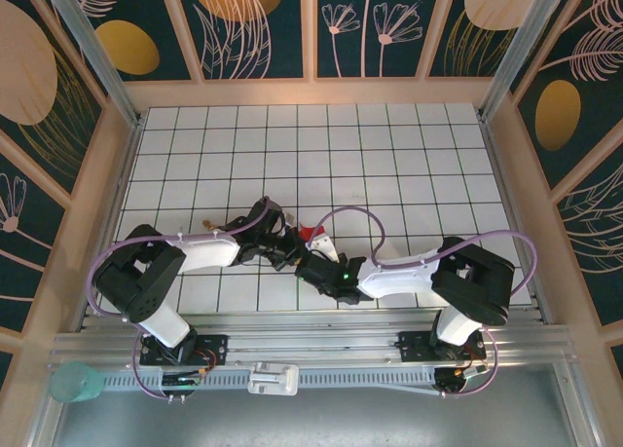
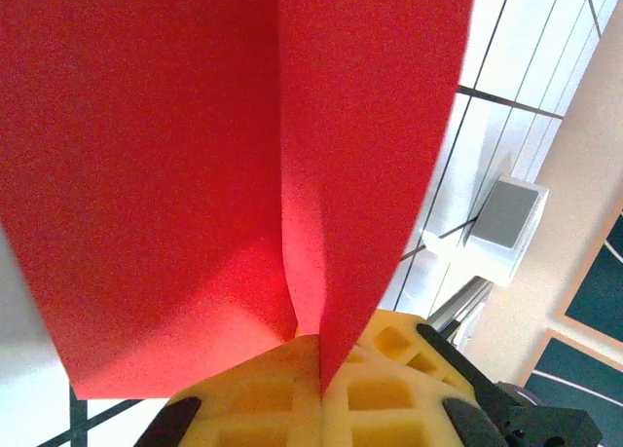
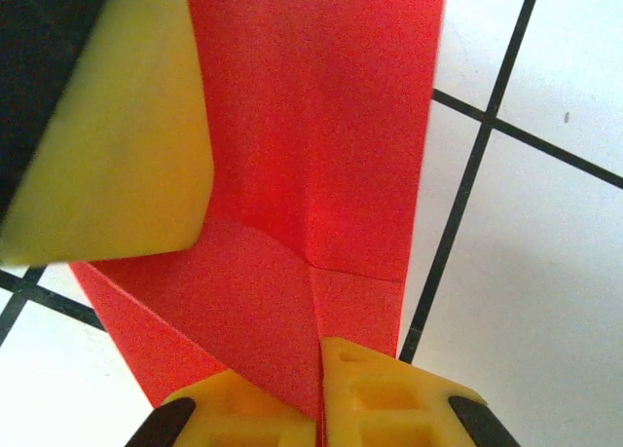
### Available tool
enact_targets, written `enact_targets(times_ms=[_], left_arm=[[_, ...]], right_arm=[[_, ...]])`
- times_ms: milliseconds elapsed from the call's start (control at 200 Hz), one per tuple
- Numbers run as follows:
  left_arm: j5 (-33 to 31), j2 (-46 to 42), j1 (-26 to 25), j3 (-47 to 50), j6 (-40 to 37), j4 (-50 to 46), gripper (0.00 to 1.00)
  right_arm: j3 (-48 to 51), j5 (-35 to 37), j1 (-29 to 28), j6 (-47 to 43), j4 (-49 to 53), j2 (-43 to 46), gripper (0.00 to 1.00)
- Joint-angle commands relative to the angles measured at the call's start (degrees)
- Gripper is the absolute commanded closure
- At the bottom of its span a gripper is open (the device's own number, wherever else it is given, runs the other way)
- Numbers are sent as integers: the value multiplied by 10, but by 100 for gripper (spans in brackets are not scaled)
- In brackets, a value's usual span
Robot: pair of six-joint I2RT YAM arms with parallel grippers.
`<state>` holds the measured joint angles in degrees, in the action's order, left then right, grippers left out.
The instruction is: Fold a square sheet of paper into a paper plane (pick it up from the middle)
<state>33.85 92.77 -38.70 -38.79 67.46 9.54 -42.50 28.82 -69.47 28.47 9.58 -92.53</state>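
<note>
The square sheet of paper (image 1: 313, 236) is a creased, folded red shape held between the two arms at the middle of the white grid table (image 1: 389, 165). In the left wrist view the red paper (image 2: 195, 174) stands up in two flaps. My left gripper (image 2: 321, 381) is shut on its lower fold, yellow pads (image 2: 263, 398) pressed together. In the right wrist view my right gripper (image 3: 319, 393) is shut on an edge of the folded paper (image 3: 321, 155). The left gripper's yellow pad (image 3: 107, 126) sits close above left. From above, the left gripper (image 1: 290, 241) and right gripper (image 1: 308, 256) nearly touch.
Wooden walls (image 1: 117, 174) fence the table on three sides. An aluminium rail (image 1: 321, 354) runs along the near edge, with a white block (image 1: 273, 379) (image 2: 501, 223) on it. A teal cup (image 1: 76, 381) stands at the near left corner.
</note>
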Motion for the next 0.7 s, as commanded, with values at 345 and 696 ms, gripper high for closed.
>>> enact_targets(times_ms=[345,696], left_arm=[[-20,-12,15,-30,-67,-50,64],[-32,-74,32,13,-81,-7,53]], right_arm=[[45,-114,33,60,-64,35,97],[99,-205,63,110,-138,50,97]])
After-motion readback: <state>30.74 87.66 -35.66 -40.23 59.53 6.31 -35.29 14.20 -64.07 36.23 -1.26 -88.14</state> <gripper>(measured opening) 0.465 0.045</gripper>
